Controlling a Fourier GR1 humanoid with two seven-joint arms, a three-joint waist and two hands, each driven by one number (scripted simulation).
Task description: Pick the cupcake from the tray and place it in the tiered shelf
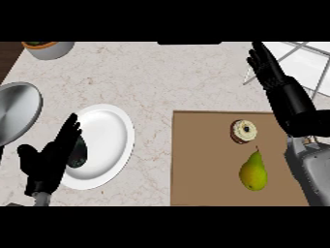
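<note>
One tabletop, pale marble, with dark wood showing at its far left corner.

One round metal lid or pan, grey, at the left edge.

One pot with an orange rim, at the far left, partly cut off.

One left hand, black, fingers straight and pressed together, pointing up, over the left rim of the plate.

One white plate, left of centre; one dark item lies on it, mostly hidden by the left hand, kind not discernible.

One brown tray, right of centre, flat on the tabletop.

One cupcake, on the tray's far part, untouched.

One pear, yellow-green, upright stem, on the tray just nearer than the cupcake.

One right hand, black, fingers straight and slightly spread, holding nothing, beyond the tray's far right corner.

One tiered shelf, white with grey struts, at the far right corner, just beside the right hand.
</note>
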